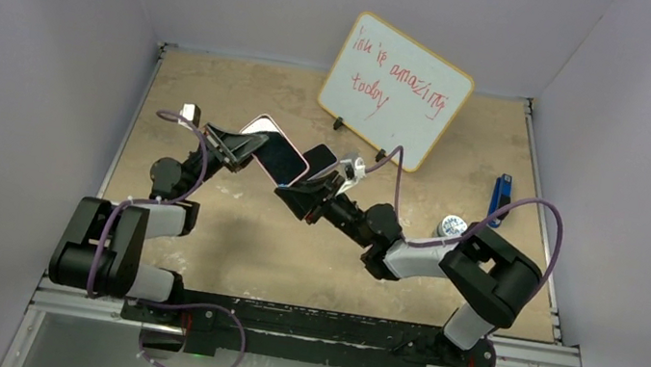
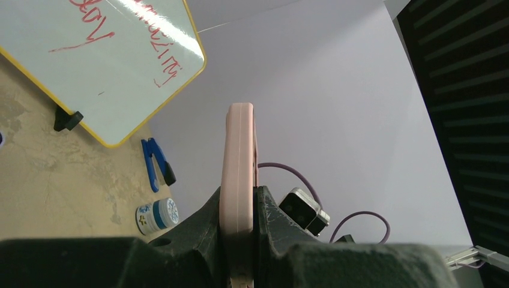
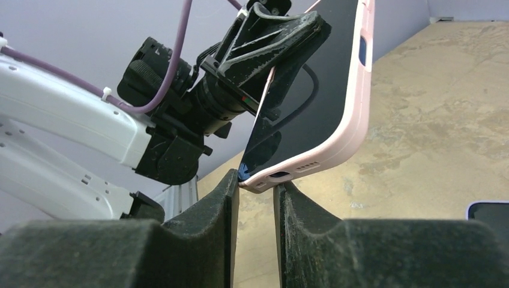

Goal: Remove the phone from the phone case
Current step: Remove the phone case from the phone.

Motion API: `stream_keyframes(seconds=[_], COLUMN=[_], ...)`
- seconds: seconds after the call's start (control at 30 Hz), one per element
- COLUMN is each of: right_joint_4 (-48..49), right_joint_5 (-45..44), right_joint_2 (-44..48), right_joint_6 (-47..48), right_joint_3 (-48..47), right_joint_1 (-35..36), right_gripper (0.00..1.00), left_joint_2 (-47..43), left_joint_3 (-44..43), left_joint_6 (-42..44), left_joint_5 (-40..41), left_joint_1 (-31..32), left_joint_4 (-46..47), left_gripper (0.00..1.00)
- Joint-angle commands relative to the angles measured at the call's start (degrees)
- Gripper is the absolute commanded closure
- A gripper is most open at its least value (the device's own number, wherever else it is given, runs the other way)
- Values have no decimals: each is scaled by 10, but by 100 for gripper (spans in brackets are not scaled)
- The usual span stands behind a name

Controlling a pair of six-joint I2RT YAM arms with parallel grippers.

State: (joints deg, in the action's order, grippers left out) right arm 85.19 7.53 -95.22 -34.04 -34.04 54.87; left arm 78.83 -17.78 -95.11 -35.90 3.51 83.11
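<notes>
A phone (image 1: 281, 159) with a dark screen (image 3: 312, 90) sits in a pink case (image 3: 355, 114) and is held up off the table. My left gripper (image 1: 232, 145) is shut on the case's upper end. In the left wrist view the case (image 2: 238, 150) stands edge-on between the fingers of the left gripper (image 2: 240, 195). My right gripper (image 1: 306, 188) is at the phone's lower corner. In the right wrist view the jaws of the right gripper (image 3: 257, 180) stand a narrow gap apart. The case's bottom corner rests on the fingertips (image 3: 231, 180), by the charging port.
A second dark phone (image 1: 319, 157) lies on the table behind the right gripper, and its corner shows in the right wrist view (image 3: 489, 211). A whiteboard (image 1: 396, 92) stands at the back. A blue clip (image 1: 501, 190) and a small jar (image 1: 451, 227) lie at the right.
</notes>
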Motion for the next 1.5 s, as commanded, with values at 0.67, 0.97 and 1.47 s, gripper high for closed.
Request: stream_keyframes(seconds=[0.67,0.97,1.47], right_joint_4=[-132,6,123], right_joint_5=[136,111,73], right_joint_2=[38,55,-7], right_joint_6=[200,90,31], right_joint_3=[-48,40,-2], right_joint_1=[-6,-11,-11], right_gripper=[97,54,39], left_joint_2=[28,29,29], left_joint_3=[-51,-54,-30], left_joint_6=[-10,-19,-47], left_joint_5=[-107,-111,-68], left_joint_1=[-21,-26,2], left_joint_4=[118,148,165], left_gripper=[100,100,100])
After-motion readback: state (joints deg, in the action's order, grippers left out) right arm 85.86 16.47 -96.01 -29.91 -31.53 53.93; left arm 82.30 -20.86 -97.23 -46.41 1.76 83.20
